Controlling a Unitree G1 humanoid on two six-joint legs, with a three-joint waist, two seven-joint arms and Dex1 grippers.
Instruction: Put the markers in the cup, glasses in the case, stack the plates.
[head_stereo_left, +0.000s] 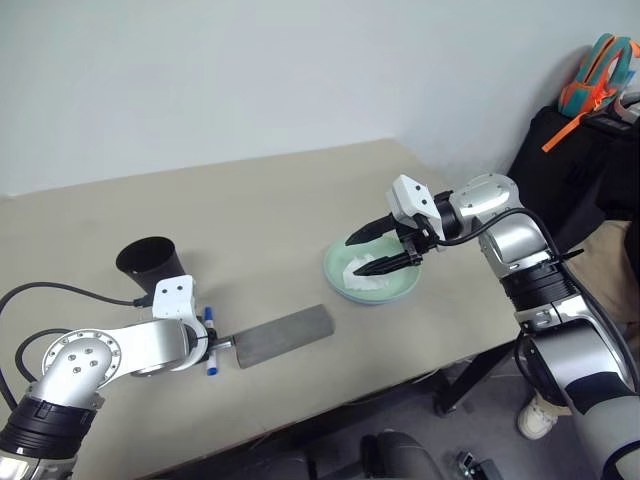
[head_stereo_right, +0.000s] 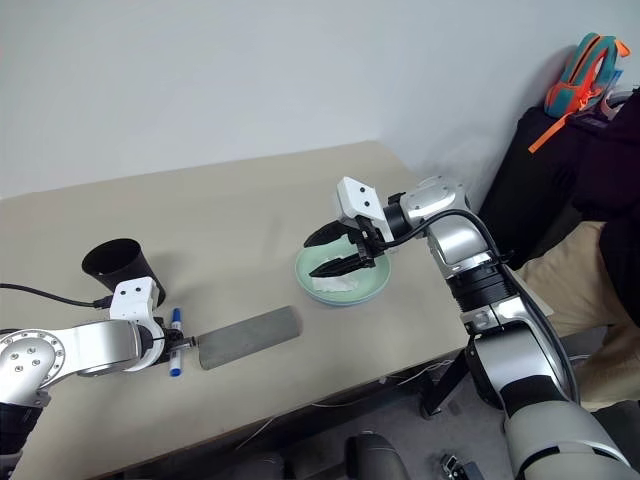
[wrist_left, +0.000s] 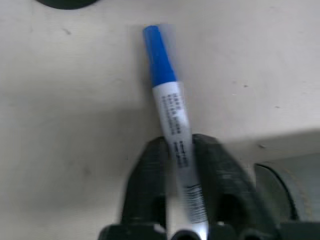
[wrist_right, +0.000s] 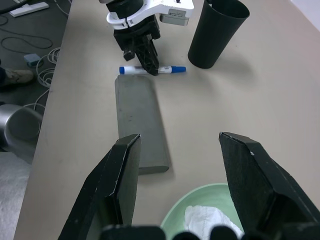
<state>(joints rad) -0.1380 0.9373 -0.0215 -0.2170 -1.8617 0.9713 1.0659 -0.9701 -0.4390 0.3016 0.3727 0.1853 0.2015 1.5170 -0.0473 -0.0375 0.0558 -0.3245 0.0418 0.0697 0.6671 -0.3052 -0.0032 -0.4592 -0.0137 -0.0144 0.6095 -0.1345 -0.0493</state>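
Blue-capped marker (wrist_left: 172, 112): lying flat on the beige worktop (head_stereo_left: 260, 200), white barrel running between the left pincer's two black fingers (wrist_left: 147, 185), blue cap sticking out past the tips.
Left pincer (wrist_right: 150, 64): fingers drawn in tight against the barrel on both sides; reads as a grip just made, marker not lifted off the worktop.
Cup (head_stereo_left: 150, 262): black, upright, mouth open, just beyond the left pincer, near the cap end of the marker.
Case (head_stereo_left: 283, 335): grey, shut, lying flat right beside the left pincer, one end almost at the marker.
Right pincer (head_stereo_left: 385, 250): roughly half open, holding nothing, hovering over the mint green plate (head_stereo_left: 405, 288) with its tips above the crumpled white tissue (head_stereo_left: 362, 274) in it.
Second marker, glasses, blue plate: can't make them out here; a blue rim may sit under the green plate, not sure.
Step in hand: markers into cup, this one at the pick-up.
Next move, my read: lift straight up, swing toward the cup, tip the barrel near vertical so one end drops into the mouth, then let go.
Watch: grip sits toward the tail end, so the marker could pivot in the fingers; cup is light and could get knocked over.
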